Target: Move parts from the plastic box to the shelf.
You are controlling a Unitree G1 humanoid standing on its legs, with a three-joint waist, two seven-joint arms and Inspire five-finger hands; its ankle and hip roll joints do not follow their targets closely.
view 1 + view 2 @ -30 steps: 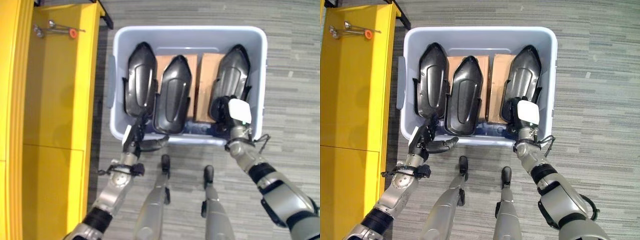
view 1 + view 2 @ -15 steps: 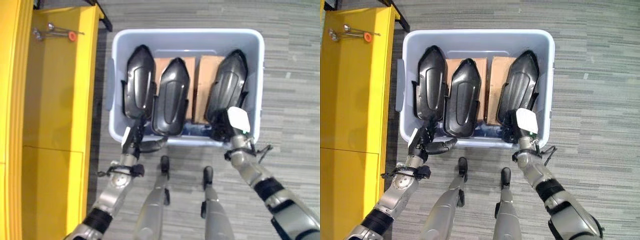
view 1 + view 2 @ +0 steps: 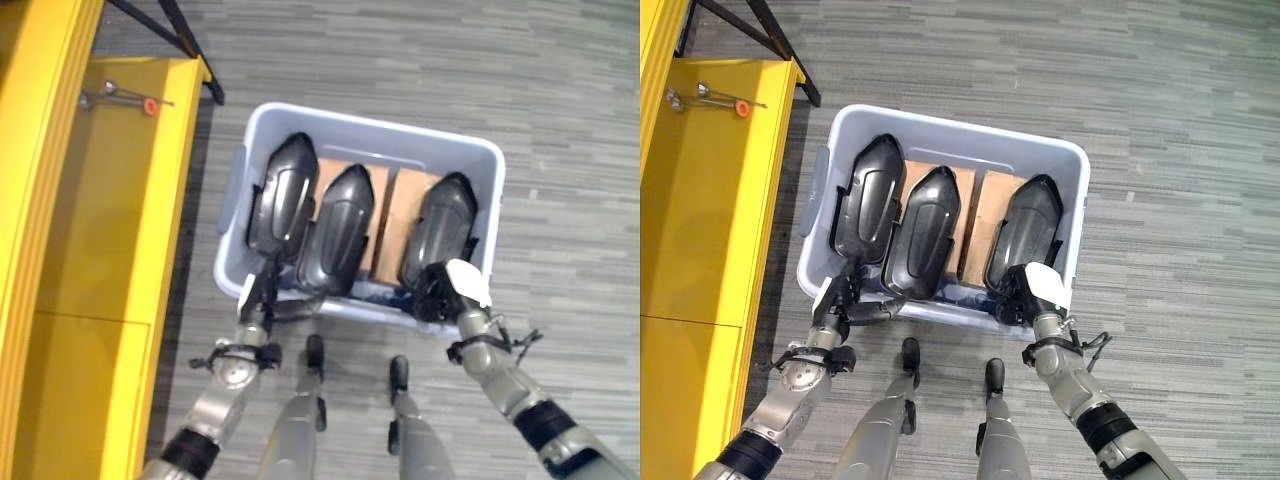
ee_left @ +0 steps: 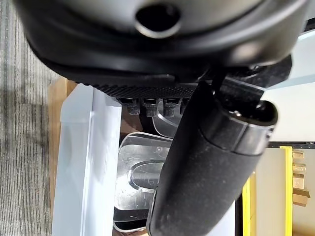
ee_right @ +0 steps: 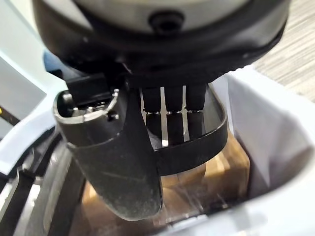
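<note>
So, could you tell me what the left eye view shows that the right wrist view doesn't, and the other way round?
The left eye view takes in the wider scene: the yellow shelf with small tools on it, the grey floor, the left hand at the box's near rim, and three black parts side by side. The right wrist view adds the close-up: the near rim of the right-most part lying right against the hand. Both show the right hand, that part, the cardboard under it and the pale box.
</note>
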